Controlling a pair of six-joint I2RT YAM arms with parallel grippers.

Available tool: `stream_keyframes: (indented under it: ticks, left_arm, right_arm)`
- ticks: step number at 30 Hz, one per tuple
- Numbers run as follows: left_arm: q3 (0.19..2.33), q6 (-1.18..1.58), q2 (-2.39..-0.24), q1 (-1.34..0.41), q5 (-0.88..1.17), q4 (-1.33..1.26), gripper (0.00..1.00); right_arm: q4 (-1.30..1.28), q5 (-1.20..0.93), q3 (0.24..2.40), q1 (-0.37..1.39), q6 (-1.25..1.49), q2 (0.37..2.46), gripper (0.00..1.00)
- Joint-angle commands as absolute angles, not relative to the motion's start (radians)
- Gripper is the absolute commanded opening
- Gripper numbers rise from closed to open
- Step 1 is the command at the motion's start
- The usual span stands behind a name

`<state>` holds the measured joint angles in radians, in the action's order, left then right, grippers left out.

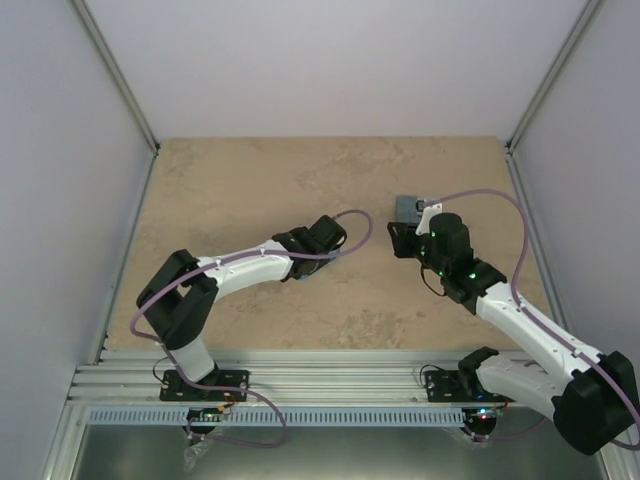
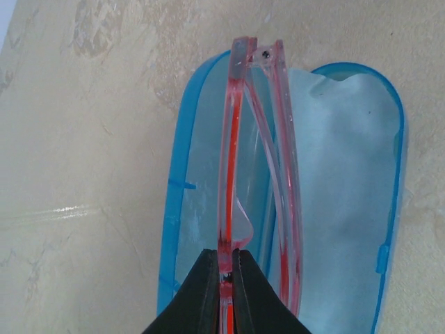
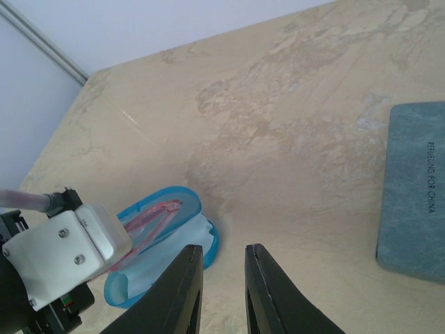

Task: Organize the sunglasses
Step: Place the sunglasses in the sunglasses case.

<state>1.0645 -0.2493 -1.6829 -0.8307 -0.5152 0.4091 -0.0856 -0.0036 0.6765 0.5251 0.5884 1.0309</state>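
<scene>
Left end effector (image 2: 226, 263) is pinched tight on the front frame of the folded red-orange sunglasses (image 2: 228, 153). They run toward 12 o'clock over the open blue case (image 2: 174, 229); whether they touch it I cannot tell. A light blue cloth (image 2: 348, 181) lies in the case half at 3 o'clock. Over the bench (image 1: 250, 180), the right end effector (image 3: 221, 254) sits at 3 o'clock of the left one, its fingers slightly spread with nothing between them. In the top view, the grey-blue case (image 3: 414, 188) lies flat at its 12 o'clock, just beside it.
</scene>
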Motion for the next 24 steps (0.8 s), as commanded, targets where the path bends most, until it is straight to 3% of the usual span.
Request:
stream_keyframes:
  ticks: [1, 12, 24]
  left_arm:
    - [1.080, -0.239, -1.722, -0.846, -0.587, 0.391, 0.00]
    - [1.076, -0.208, -1.769, -0.864, -0.626, 0.396, 0.09]
    - [1.085, -0.178, -1.746, -0.867, -0.511, 0.422, 0.35]
  right_arm:
    - [-0.057, 0.002, 0.663, 0.511, 0.587, 1.016, 0.18]
    - [-0.054, -0.040, 0.647, 0.491, 0.583, 1.002, 0.18]
    - [-0.061, -0.053, 0.637, 0.478, 0.581, 0.979, 0.18]
